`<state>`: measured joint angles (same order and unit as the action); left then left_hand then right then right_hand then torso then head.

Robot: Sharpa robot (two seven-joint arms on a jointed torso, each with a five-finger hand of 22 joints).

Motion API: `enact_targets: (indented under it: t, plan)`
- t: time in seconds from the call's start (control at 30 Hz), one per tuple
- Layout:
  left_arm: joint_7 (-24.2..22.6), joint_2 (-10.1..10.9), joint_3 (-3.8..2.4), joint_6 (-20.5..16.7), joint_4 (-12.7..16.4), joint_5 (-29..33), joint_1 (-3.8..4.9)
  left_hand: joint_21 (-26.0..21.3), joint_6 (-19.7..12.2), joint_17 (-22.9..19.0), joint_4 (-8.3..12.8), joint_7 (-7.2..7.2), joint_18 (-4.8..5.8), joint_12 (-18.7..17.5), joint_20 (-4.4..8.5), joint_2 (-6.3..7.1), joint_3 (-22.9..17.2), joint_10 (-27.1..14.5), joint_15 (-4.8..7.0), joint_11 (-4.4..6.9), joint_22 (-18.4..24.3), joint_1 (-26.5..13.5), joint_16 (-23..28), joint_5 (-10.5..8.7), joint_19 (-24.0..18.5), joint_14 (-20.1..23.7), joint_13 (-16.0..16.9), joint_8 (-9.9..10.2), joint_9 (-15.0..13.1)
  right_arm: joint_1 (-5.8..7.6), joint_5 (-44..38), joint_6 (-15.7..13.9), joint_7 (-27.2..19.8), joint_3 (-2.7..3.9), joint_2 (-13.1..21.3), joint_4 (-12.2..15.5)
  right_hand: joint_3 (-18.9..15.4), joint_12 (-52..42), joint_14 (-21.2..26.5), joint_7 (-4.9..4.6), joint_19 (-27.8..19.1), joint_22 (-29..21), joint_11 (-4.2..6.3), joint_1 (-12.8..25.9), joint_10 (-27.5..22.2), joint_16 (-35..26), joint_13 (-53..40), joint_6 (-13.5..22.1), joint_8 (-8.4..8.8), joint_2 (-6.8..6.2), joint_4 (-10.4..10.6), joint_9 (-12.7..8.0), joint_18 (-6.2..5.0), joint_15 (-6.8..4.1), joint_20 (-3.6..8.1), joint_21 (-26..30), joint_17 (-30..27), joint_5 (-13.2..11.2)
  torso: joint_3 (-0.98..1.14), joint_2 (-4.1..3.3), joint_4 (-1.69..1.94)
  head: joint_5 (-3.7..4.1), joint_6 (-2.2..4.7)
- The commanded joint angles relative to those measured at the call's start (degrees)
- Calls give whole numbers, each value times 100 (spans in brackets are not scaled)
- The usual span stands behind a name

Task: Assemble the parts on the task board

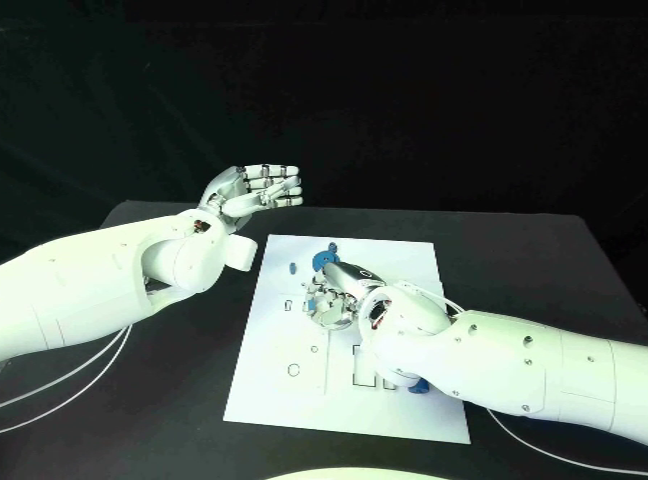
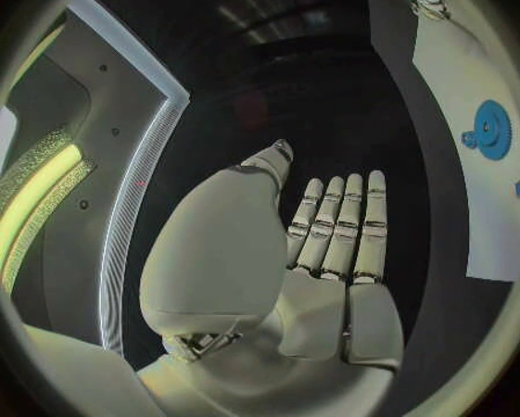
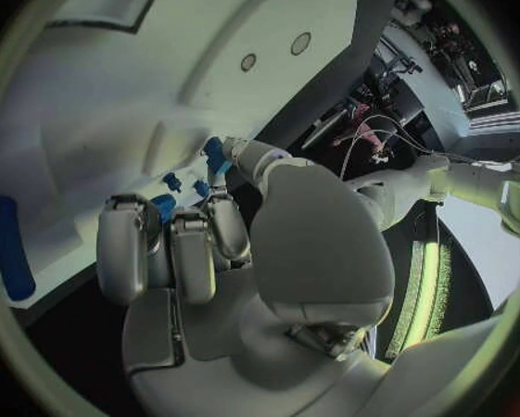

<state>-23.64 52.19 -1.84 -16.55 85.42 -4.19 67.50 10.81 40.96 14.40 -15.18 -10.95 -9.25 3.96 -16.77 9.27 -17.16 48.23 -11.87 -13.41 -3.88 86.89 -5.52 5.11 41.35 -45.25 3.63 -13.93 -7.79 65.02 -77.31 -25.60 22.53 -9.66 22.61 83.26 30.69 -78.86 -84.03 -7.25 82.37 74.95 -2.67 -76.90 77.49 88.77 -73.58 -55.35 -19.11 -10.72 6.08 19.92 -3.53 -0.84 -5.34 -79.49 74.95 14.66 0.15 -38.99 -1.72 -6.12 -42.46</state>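
The white task board [image 1: 396, 270] lies in the middle of the black table. My right hand [image 1: 346, 298] is low over its centre with fingers curled. Its thumb and a fingertip pinch a small blue part [image 3: 213, 150] just above the board [image 3: 86, 111]. More small blue parts [image 3: 167, 183] stand in the board beside the fingertips. A blue gear [image 1: 329, 260] sits on the board just beyond the hand, also seen as the gear [image 2: 489, 130] in the left wrist view. My left hand [image 1: 259, 190] is raised off the board's far left corner, holding nothing, fingers [image 2: 341, 232] straight and side by side.
A blue bar [image 3: 10, 246] lies near the board's front, partly under my right forearm [image 1: 526, 365]. White cables [image 1: 65, 385] trail across the table at the left. Bare black table [image 1: 526, 250] surrounds the board.
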Motion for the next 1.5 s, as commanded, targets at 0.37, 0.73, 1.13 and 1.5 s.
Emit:
enact_targets:
  t: [0.37, 0.73, 1.13, 1.5]
  plan:
    - [-17, -16, -4, 65, 3, -19, 7, -22, 33, -9, -18, -485, 31, 35, 12, 1, 19, 17, 3, -7, -8, 8, 38, -12, -29, -4, 6, -28, -7, -22, -248, -25, 31, 0, -58, -110, 21, -21, -504, 1, -19, 425, 3, 67, 42, -9, -11, -27, -26, -2, -5, 41, 33, -40, 35, 19, 1092, 20, -2, -4, -2, -11, 2]
    - [-13, -32, -4, 72, -15, -21, 7, -25, 33, -12, -27, -485, 33, 37, 11, 2, 29, 20, 2, -7, -8, 9, 41, -13, -33, -2, 6, -32, -7, -30, -336, -46, 61, -4, -110, -192, 10, -25, -504, 0, -21, 420, 3, 114, 50, -11, -22, -15, -37, -43, 0, 42, 32, -43, 39, 27, 1088, 17, 2, 0, 1, -21, -4]
    - [-9, -34, -4, 76, -18, -26, 6, -25, 33, -12, -27, -485, 33, 37, 11, 2, 29, 20, 2, -7, -8, 9, 41, -13, -33, -2, 6, -32, -7, -45, -419, 5, 134, -11, -126, -235, -12, -42, -504, 3, -12, 430, 5, 171, 73, -12, -54, -7, -56, -101, 7, 44, 35, -45, 43, 23, 1088, 15, 4, 1, 0, -36, -12]
    - [-6, -45, -4, 85, -29, -28, 6, -25, 33, -12, -27, -485, 33, 37, 11, 2, 29, 20, 2, -7, -8, 9, 41, -13, -33, -2, 6, -32, -7, -58, -442, 7, 165, -13, -122, -245, -28, 3, -508, 1, -24, 412, 5, 203, 26, -7, 4, 18, -60, -158, 4, 40, 29, -46, 44, 46, 1105, 16, 4, 0, 0, -37, 1]
